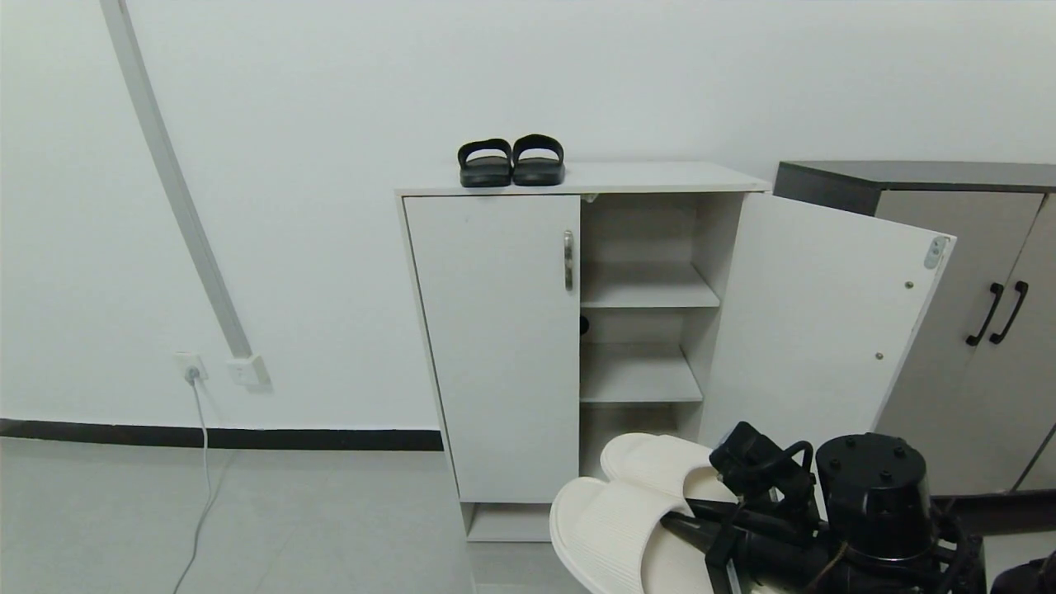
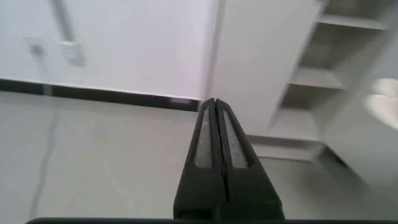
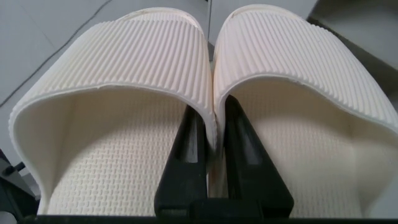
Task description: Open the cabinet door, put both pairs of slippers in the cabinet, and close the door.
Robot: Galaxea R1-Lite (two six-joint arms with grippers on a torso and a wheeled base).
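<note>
Cabinet door is opened, white slippers are gripped by right tool but not yet shelved, black slippers are yet to be taken off cabinet top, left tool is closed empty.

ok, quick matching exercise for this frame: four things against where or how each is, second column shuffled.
1 black slippers
2 white slippers
3 right cabinet door
4 left gripper

a shut, empty
b swung open
c on top of the cabinet
d clamped in the right gripper

Pairs: 1-c, 2-d, 3-b, 4-a
</note>
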